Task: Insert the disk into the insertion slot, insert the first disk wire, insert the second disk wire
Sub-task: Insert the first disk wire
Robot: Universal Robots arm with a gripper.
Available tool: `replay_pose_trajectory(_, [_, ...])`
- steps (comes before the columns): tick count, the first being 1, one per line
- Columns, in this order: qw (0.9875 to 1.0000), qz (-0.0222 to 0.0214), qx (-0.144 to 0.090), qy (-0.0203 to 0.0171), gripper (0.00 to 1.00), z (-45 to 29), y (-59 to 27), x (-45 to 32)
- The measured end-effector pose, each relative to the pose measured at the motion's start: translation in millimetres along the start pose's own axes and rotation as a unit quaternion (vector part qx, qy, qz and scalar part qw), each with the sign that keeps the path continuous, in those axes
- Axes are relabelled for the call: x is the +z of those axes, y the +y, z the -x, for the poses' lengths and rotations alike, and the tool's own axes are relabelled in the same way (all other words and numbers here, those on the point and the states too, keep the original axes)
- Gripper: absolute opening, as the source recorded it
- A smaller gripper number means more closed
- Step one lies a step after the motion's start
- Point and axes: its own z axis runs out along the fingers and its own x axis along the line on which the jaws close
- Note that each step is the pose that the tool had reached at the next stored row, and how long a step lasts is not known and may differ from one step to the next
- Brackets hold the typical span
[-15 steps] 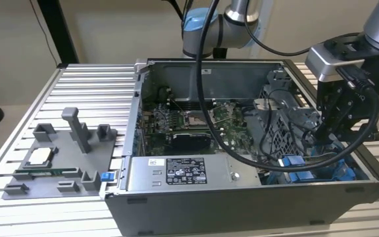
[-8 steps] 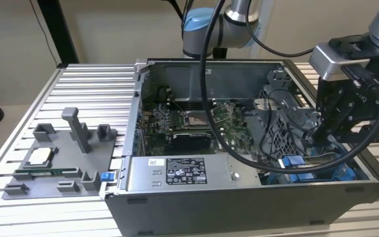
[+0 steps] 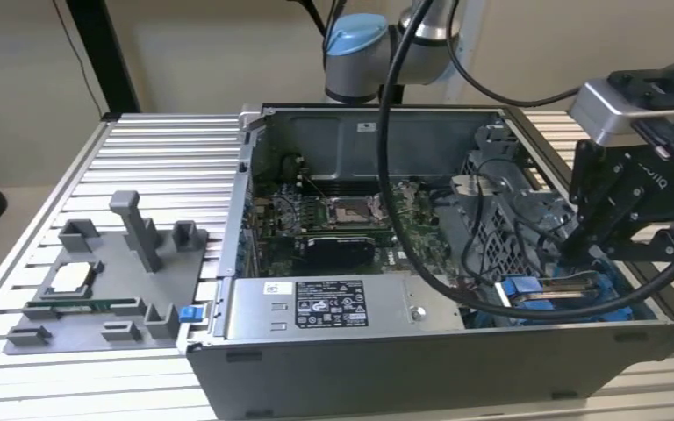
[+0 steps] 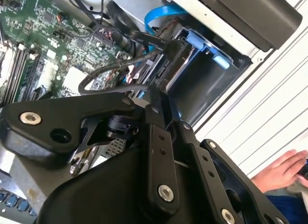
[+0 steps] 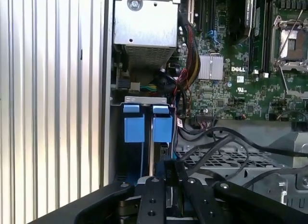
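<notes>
The disk [image 3: 554,296], in its bright blue carrier, lies low in the front corner of the open computer case at the exterior view's right. It sits in the insertion slot [image 3: 512,250], the dark bay. In the first wrist view I see the disk [image 5: 151,147] edge-on, with two blue tabs [image 5: 144,124] at its far end by the power supply. My black gripper [image 3: 581,254] reaches down onto the disk's near end; both wrist views have the gripper [image 4: 161,89] [image 5: 168,173] right against it. Black wires [image 4: 134,41] and a blue flat cable [image 4: 163,14] run beside the bay.
The motherboard [image 3: 337,219] fills the case floor, and the grey labelled power supply [image 3: 326,307] lies along the front wall. A grey fixture plate [image 3: 103,281] with parts lies on the slatted table at the exterior view's left. A person's hand [image 4: 281,171] rests outside the case.
</notes>
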Motion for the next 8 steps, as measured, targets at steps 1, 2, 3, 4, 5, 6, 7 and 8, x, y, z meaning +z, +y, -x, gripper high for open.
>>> replay_pose_trajectory(1, [1.0, 0.0003, 0.0, -0.0001, 0.0, -0.7, -2.1, 0.6])
replay_pose_trajectory(2, [1.0, 0.0005, 0.0, -0.0001, 0.0, -1.1, -4.0, 1.3])
replay_pose_trajectory(3, [1.0, 0.0005, 0.0, -0.0002, 0.0, -1.4, -5.8, 1.9])
replay_pose_trajectory(4, [1.0, 0.0006, 0.0, -0.0002, 0.0, -1.7, -7.8, 2.7])
replay_pose_trajectory(5, [1.0, 0.0006, 0.0, -0.0001, 0.0, -2.0, -10.0, 3.3])
replay_pose_trajectory(6, [1.0, 0.0007, 0.0, -0.0002, 0.0, -2.3, -12.1, 3.9])
replay_pose_trajectory(7, [1.0, 0.0007, 0.0, -0.0002, 0.0, -2.6, -13.7, 4.5])
replay_pose_trajectory(8, [1.0, 0.0008, 0.0, -0.0003, 0.0, -2.6, -14.5, 4.7])
